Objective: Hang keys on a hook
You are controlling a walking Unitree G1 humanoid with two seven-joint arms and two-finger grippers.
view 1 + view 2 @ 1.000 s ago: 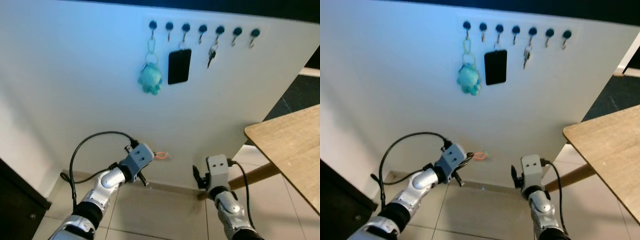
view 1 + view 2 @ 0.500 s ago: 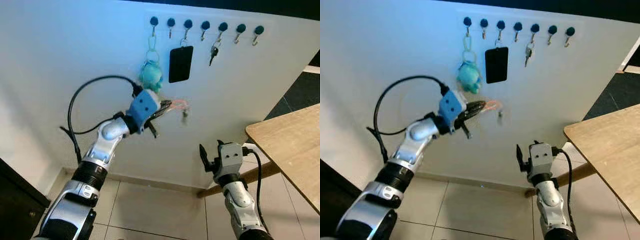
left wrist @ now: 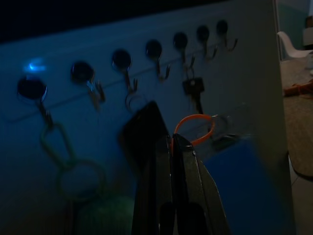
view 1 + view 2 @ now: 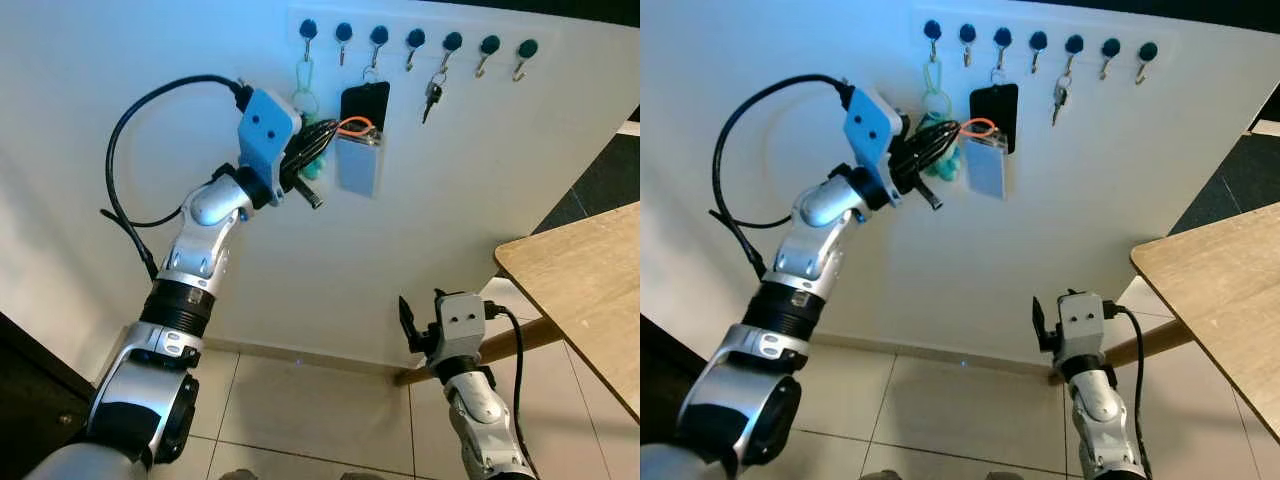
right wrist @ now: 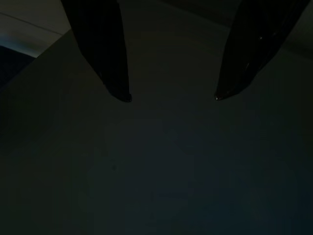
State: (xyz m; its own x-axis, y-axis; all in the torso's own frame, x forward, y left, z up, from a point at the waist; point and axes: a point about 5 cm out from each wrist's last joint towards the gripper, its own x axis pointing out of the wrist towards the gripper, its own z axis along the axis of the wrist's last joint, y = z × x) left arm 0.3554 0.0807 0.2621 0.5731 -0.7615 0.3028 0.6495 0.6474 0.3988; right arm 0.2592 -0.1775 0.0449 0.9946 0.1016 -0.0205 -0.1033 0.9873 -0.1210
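**A:** Item one, the keys?

**B:** An orange ring [image 4: 354, 125] with a pale tag [image 4: 359, 165] hanging from it, pinched at the tip of the left claw [image 4: 322, 132]. Half a second ago it swung at mid-wall, below the green plush toy [image 4: 940, 165]; a second ago it was down near the skirting. Now it sits just under the row of hooks [image 4: 414, 47], in front of the black card [image 4: 366, 100].

**A:** Claw state?

**B:** Left claw pressed narrow on the ring, fingers [image 3: 168, 166] close together in the wrist view. Right claw [image 5: 171, 95] spread wide and holding nothing, hanging low by the floor.

**A:** Hooks, occupancy?

**B:** Seven dark knobs. First carries the plush toy on its green chain, third the black card, fifth a small key [image 4: 432, 98]. The second [image 4: 343, 36], fourth, sixth and seventh look free.

**A:** Meaning for the job?

**B:** The lift looks nearly complete; the ring is not on any hook yet. I'd judge it needs a little more height and a sideways nudge to a free hook, with the hanging card likely to get in the way.

**A:** Surroundings?

**B:** White wall, tiled floor, wooden table [image 4: 580, 290] off to the right.
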